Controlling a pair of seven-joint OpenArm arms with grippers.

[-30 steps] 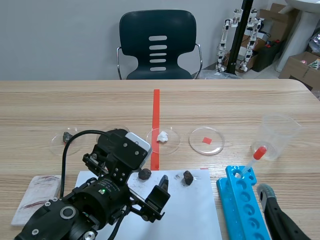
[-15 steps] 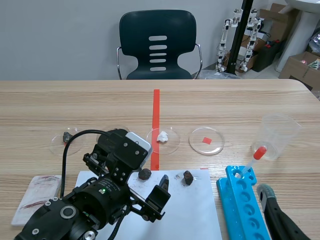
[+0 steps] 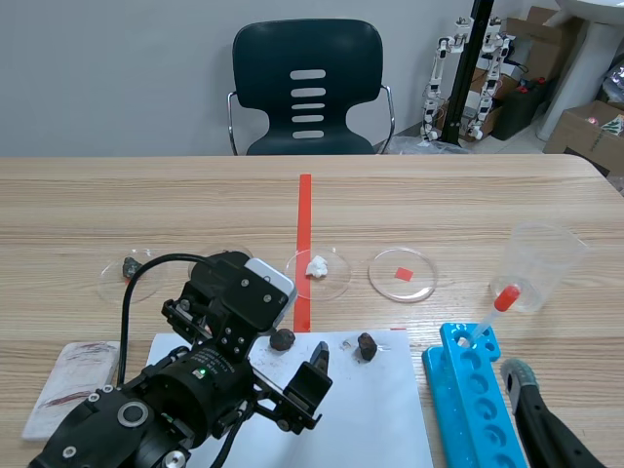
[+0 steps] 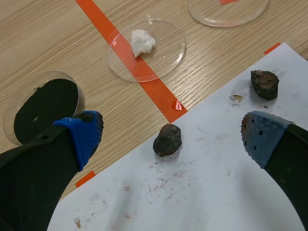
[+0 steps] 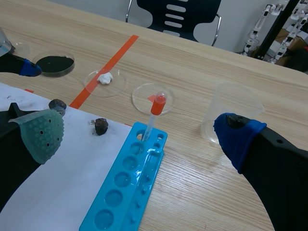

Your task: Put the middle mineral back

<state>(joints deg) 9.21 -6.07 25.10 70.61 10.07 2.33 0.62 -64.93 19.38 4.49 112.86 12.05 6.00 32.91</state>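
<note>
On the wooden table (image 3: 439, 195), the middle mineral (image 3: 283, 339) lies on white paper (image 3: 370, 409), centre-left. The left gripper (image 4: 172, 135) hovers above, spread wide, empty. Grasping and returning it remain.

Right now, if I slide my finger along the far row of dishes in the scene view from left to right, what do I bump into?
Dish with a dark rock → dish of black powder, partly behind the arm → dish with a white lump → dish over a red square → clear plastic cup.
</note>
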